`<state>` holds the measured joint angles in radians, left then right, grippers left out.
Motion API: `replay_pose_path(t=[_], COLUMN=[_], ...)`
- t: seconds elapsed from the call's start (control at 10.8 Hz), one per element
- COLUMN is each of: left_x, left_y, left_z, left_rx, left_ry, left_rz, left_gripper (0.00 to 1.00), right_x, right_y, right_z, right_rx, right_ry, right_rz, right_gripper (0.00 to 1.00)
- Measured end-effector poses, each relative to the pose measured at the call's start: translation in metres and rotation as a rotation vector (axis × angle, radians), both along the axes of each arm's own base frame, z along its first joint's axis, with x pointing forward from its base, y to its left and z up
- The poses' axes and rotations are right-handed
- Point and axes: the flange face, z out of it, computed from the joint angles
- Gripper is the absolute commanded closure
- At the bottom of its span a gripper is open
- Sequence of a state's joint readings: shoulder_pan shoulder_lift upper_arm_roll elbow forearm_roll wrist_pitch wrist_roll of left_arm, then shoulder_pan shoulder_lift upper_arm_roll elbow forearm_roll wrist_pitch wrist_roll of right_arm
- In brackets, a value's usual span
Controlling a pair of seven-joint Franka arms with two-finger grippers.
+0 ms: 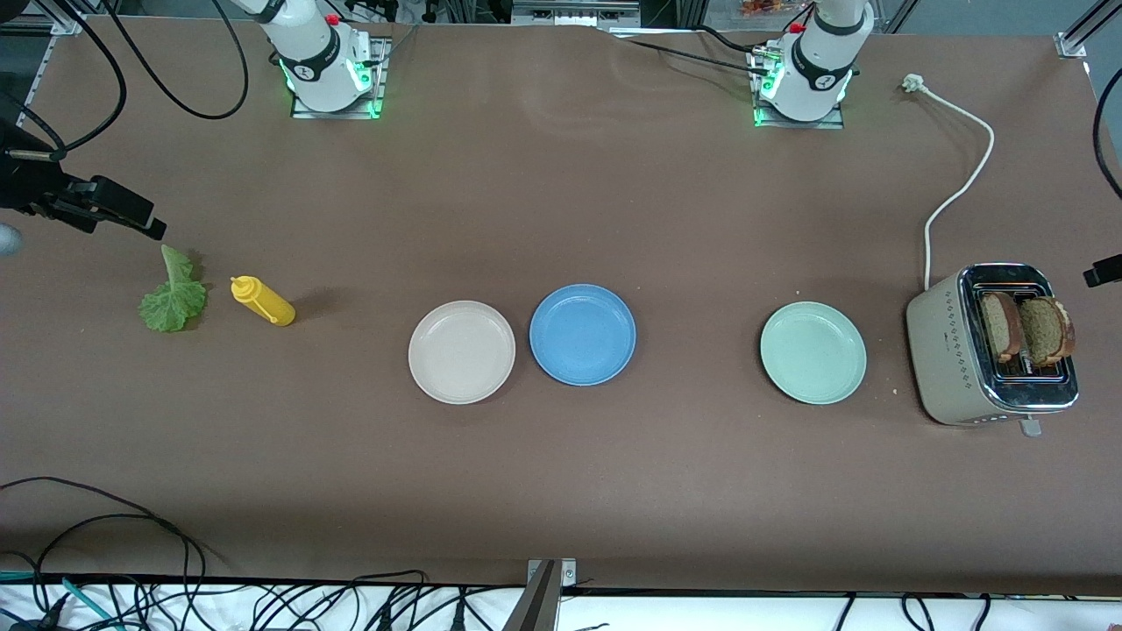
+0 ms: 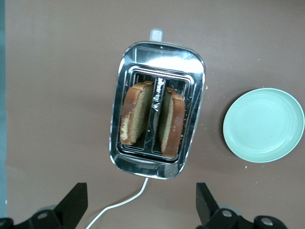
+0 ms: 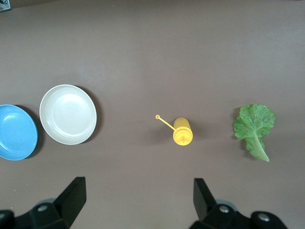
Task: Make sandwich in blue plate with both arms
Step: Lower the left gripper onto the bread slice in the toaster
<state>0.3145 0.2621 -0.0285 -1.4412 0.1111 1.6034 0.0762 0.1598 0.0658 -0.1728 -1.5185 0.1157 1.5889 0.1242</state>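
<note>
The blue plate (image 1: 582, 334) sits bare near the middle of the table (image 1: 561, 491), just beside a cream-white plate (image 1: 461, 351) that lies toward the right arm's end. A mint-green plate (image 1: 813, 352) lies apart from it toward the left arm's end, near a toaster (image 1: 951, 359) close to that end's edge. 2 bread slices (image 2: 151, 118) stand upright in the toaster's 2 slots, one per slot. Its white cord (image 1: 960, 166) runs toward the edge where the arms' bases stand.

Toward the right arm's end, a lettuce leaf (image 1: 174, 294) lies flat on the table, with a yellow squeeze bottle (image 1: 261, 300) just beside it.

The left hand (image 2: 142, 202) hangs over the toaster, its fingers spread wide and holding nothing. The right hand (image 3: 139, 200) hangs over the table near the bottle and leaf, also spread wide with nothing in it.
</note>
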Motion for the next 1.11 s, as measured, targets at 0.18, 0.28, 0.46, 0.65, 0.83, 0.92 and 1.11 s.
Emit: replay_pose_path(t=[0.18,0.28,0.46,0.65,0.83,0.92,1.11], left_x=[-0.003,-0.004,-0.007,-0.009,-0.010,-0.010,-0.005], left_y=[-0.023,-0.032,-0.039,-0.034,-0.024,-0.023,-0.022], left_z=[-0.020,-0.035,-0.068,-0.094,-0.112,-0.119,-0.129], left_rx=[0.004,0.005,0.004,0.005,0.013,0.015,0.021], left_ry=[0.007,0.022,0.043,0.042,0.017,0.009,-0.017], left_rz=[0.014,0.013,0.011,0.017,0.027,0.028,0.035], left_gripper=[0.00,0.00,0.00,0.02,0.02,0.02,0.02], right_x=[0.000,0.000,0.000,0.000,0.000,0.000,0.000], right_y=[0.000,0.000,0.000,0.000,0.000,-0.001,-0.001], right_z=[0.000,0.000,0.000,0.000,0.000,0.000,0.000], right_rx=[0.000,0.000,0.000,0.000,0.000,0.000,0.000], right_ry=[0.000,0.000,0.000,0.000,-0.001,-0.001,-0.003], right_rz=[0.000,0.000,0.000,0.000,0.009,0.010,0.010], right_gripper=[0.00,0.00,0.00,0.00,0.00,0.00,0.00])
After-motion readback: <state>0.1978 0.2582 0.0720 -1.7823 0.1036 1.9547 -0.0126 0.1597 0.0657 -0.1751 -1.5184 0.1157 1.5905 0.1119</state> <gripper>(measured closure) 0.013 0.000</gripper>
